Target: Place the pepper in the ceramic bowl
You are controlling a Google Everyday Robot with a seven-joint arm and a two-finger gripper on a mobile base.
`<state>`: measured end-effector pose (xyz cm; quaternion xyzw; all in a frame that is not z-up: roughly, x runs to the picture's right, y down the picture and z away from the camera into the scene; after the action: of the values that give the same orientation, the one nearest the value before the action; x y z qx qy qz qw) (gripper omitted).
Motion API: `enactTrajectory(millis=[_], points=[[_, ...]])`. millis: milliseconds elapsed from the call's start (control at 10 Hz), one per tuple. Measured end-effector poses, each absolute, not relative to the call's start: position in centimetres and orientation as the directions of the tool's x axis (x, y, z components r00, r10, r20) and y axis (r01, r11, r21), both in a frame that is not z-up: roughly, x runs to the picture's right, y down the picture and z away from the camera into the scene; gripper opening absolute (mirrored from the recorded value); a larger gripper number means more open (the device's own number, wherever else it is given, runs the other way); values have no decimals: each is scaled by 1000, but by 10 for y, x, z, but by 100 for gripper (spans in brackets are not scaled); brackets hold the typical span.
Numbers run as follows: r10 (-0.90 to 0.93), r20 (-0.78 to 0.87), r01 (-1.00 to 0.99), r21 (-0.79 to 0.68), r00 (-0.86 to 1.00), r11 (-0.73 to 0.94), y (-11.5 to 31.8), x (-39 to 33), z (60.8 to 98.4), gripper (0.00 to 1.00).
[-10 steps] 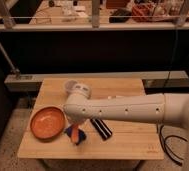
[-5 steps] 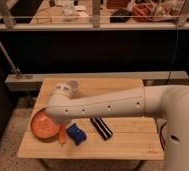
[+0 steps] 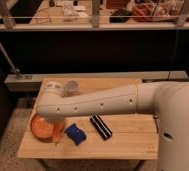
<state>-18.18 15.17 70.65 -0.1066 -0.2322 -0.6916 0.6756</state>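
Observation:
The ceramic bowl (image 3: 37, 128), a wide orange-brown dish, sits at the front left of the wooden table, and my white arm covers its upper part. My gripper (image 3: 54, 124) points down below the arm's end, over the bowl's right rim, mostly hidden by the arm. The pepper (image 3: 57, 134), a small tapered orange piece, hangs upright just under the gripper at the bowl's right edge. Whether it touches the bowl I cannot tell.
A blue cloth-like piece (image 3: 75, 133) lies just right of the bowl. A black-and-white striped bar (image 3: 101, 127) lies further right, and a white cup (image 3: 70, 87) stands at the back. The table (image 3: 133, 142) ends close in front; a dark railing runs behind.
My arm has swung left from the table's middle to over the bowl, and the pepper has travelled with it to the bowl's right rim.

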Motion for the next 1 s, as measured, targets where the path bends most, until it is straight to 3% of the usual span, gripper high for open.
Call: enactTrajectory(millis=[100, 400, 600, 1000], points=[[-886, 458, 983, 184, -68, 19, 149, -189, 705, 26], [-888, 453, 982, 187, -72, 16, 143, -189, 704, 29], [-889, 452, 981, 195, -75, 16, 129, -197, 694, 38], [-890, 449, 979, 205, -83, 12, 123, -202, 696, 38]])
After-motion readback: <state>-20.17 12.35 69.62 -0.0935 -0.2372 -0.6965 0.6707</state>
